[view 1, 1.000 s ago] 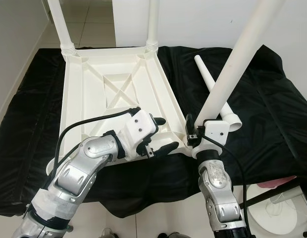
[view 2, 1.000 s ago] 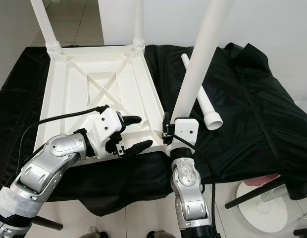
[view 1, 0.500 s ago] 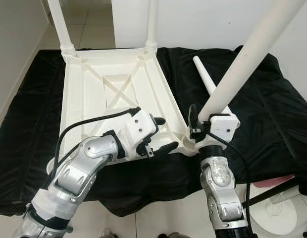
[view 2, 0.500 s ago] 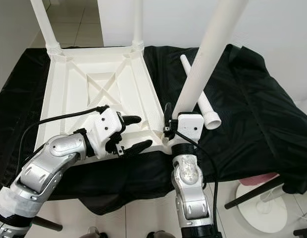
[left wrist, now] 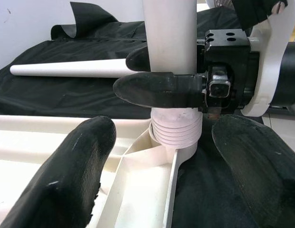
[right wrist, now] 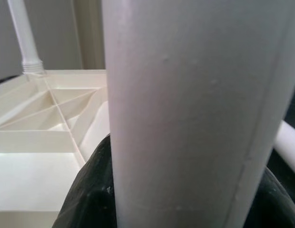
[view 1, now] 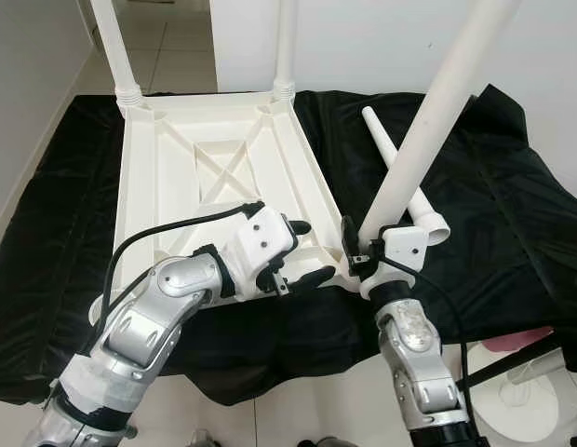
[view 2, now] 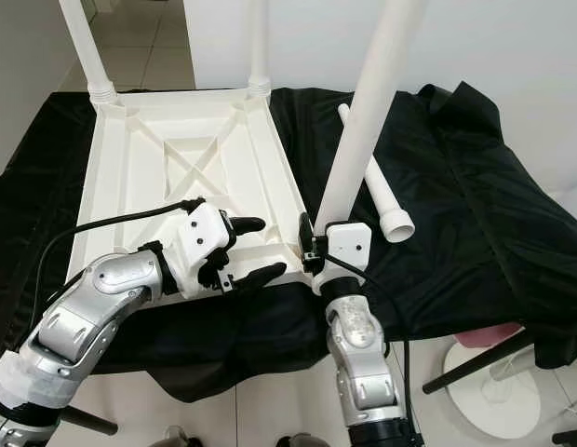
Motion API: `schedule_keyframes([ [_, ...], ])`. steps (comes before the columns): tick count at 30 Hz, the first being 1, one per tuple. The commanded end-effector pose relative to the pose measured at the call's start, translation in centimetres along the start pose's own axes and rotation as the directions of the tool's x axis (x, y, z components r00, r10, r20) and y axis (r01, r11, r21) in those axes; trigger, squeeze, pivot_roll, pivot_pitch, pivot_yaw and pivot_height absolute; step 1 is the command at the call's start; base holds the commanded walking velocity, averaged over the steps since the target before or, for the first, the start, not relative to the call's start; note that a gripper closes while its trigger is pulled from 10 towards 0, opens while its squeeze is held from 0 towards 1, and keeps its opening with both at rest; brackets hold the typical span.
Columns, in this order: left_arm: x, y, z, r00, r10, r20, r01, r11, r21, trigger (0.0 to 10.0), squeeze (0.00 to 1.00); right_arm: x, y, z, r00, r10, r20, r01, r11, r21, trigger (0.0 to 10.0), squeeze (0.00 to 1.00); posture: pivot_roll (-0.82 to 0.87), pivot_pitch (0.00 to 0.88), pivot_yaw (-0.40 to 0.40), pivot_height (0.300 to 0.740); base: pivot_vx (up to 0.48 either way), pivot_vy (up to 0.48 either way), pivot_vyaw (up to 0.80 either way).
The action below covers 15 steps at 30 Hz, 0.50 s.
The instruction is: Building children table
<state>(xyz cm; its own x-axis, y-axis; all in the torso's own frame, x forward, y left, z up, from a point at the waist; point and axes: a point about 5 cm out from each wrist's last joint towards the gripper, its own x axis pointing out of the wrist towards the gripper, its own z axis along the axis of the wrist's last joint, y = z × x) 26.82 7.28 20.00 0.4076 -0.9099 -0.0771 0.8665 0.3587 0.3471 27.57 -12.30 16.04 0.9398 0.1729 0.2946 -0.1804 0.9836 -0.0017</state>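
Right pincer (view 1: 355, 250) clamps upright leg (view 1: 428, 130).

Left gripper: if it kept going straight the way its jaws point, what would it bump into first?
Probably the table leg that the right gripper is clamping at the upside-down table's near corner. The left gripper is open and points right at the leg's threaded base, though depth is hard to judge.
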Motion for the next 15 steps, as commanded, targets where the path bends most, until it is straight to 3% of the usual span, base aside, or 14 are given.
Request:
schedule_keyframes([
  [1,-0.1,0.1,-0.1,1.0,-0.013,0.0,0.013,1.0,-0.001,10.0,0.0,-0.2,-0.8,-0.7,0.999,0.021,-0.033,-0.02,0.999,0.028,10.0,0.0,-0.01,0.086,-0.025,0.74,0.0,0.0,0.0],
  [7,-0.1,0.1,-0.1,1.0,-0.015,-0.001,0.015,1.0,0.001,10.0,0.0,0.1,-2.4,-1.5,0.994,0.068,-0.084,-0.064,0.997,0.047,10.0,0.0,-0.01,0.089,-0.02,0.74,0.0,0.0,0.0],
  [10,-0.2,0.2,0.0,1.0,-0.013,0.0,0.013,1.0,0.001,10.0,0.0,0.2,-3.9,-2.1,0.989,0.069,-0.131,-0.06,0.996,0.071,10.0,0.0,-0.01,0.097,-0.015,0.74,0.0,0.0,0.0],
  [15,-0.2,0.2,0.0,1.0,-0.012,-0.001,0.012,1.0,0.0,10.0,0.0,0.1,-4.4,-2.2,0.985,0.089,-0.15,-0.079,0.994,0.07,10.0,0.0,-0.02,0.104,-0.014,0.74,0.0,0.0,0.0],
])
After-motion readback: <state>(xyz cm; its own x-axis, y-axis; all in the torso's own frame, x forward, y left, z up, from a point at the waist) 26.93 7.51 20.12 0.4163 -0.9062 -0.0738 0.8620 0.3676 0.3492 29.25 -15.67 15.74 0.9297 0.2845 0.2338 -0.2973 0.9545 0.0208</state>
